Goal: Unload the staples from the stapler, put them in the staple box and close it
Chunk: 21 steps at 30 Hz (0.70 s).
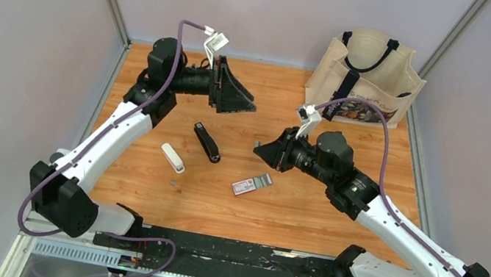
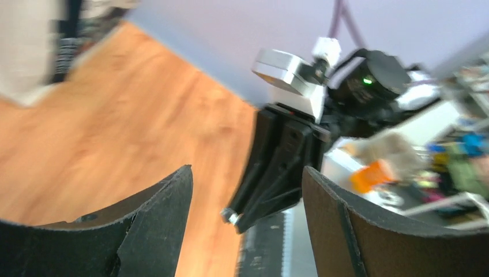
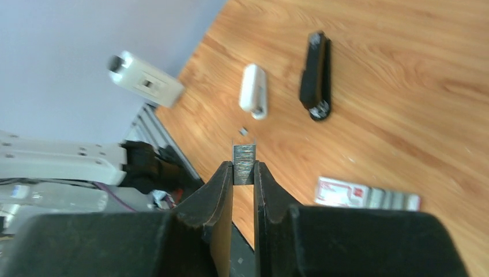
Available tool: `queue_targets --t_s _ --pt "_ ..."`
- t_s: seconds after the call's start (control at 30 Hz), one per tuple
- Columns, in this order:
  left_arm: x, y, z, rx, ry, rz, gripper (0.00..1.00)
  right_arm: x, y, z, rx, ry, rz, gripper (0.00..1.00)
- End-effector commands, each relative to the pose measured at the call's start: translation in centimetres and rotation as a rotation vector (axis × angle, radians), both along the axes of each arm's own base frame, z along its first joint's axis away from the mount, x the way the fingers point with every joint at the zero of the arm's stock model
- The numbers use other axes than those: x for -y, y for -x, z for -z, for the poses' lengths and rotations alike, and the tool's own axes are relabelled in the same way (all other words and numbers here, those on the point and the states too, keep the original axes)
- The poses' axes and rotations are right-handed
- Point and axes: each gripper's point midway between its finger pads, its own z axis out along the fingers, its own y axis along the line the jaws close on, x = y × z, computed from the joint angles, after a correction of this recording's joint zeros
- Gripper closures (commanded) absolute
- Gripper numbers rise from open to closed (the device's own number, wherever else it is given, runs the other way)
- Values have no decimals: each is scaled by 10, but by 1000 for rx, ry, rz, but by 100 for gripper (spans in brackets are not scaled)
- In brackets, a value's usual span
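Staple strip (image 3: 244, 163) in my right gripper (image 3: 244, 173), lifted off the worktop (image 1: 305, 215).

On the right wrist feed I see the jaws clamped on the short grey strip, its top edge standing just above the fingertips (image 3: 224, 173). A tiny grey staple fragment (image 3: 244, 131) lies loose on the wood just near of the white stapler (image 3: 254, 90). The black stapler (image 3: 316, 75) lies closed, beside the white one on its right and apart from it. The pink-and-white box (image 1: 251, 184) sits flat to their right, nearer my arm bases. My left gripper (image 2: 247, 169) hangs over the far middle of the worktop with its jaws wide apart and nothing between them. A tote bag (image 1: 368, 72) stands at the far right corner.
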Motion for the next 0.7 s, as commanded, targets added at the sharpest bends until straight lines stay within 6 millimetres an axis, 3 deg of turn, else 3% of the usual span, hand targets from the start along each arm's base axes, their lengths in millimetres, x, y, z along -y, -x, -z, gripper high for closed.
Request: queue_targets --t_s 0.0,0.03,0.1,0.23,0.37,0.43,0.67 --pt "-40 -18 57 146 -394 -226 23 22 -4 70 -67 245 52 91" --pt "-51 -19 76 103 -484 -261 24 26 -4 91 -91 293 59 91" --pt "-60 -16 94 117 -555 -255 26 28 -5 120 -128 368 65 92" --pt "-84 -2 145 110 -727 -220 27 31 -6 165 -170 535 69 93" --pt "-99 7 172 131 -818 -185 28 34 -14 190 -174 676 91 95" --pt "-105 9 184 145 -858 -171 28 34 -19 193 -162 717 93 96" --pt "-110 13 203 130 -908 -120 29 28 -26 211 -153 795 57 95"
